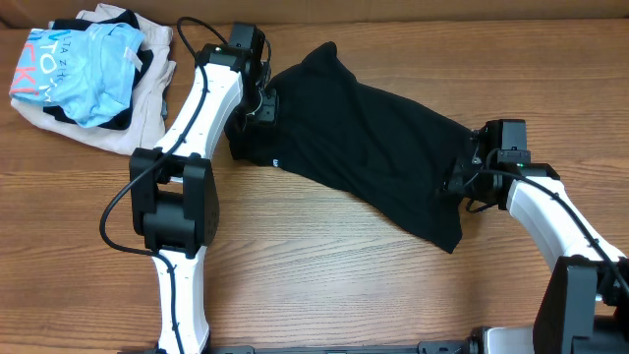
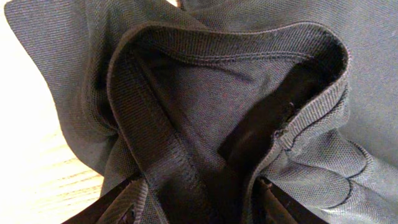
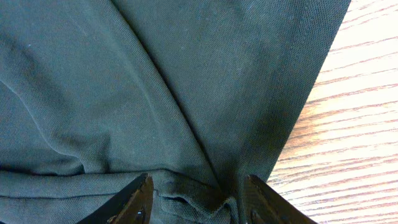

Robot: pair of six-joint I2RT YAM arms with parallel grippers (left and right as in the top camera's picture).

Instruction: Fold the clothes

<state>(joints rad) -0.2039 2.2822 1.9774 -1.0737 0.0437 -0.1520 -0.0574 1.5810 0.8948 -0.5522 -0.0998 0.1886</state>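
Wood-grain table (image 1: 324, 275) is showing bare along the whole front half, between the two arm bases, and that is offering the widest open room. Toward the far left corner a light blue garment (image 1: 93, 69) is lying on top of a beige garment (image 1: 147, 98), and this heap is sitting just beside the left arm (image 1: 201, 108), apart from the work. The black garment (image 1: 364, 147) is stretching diagonally across the middle, from the far centre down toward the right. Its lower right corner is hanging close to the right arm (image 1: 550, 211), and its small white tag (image 1: 276, 162) is showing at the near left edge.

The left gripper (image 1: 257, 103) is sitting at the garment's upper left end. In its wrist view the jaws are parted around a bunched fold of black fabric, with the ribbed collar (image 2: 236, 46) looping open just ahead of them. The right gripper (image 1: 470, 172) is sitting at the opposite, right-hand edge. Its jaws are still open over the cloth, closing, where creases are converging between them, and the hem is running off diagonally with bare wood beside it on the right.
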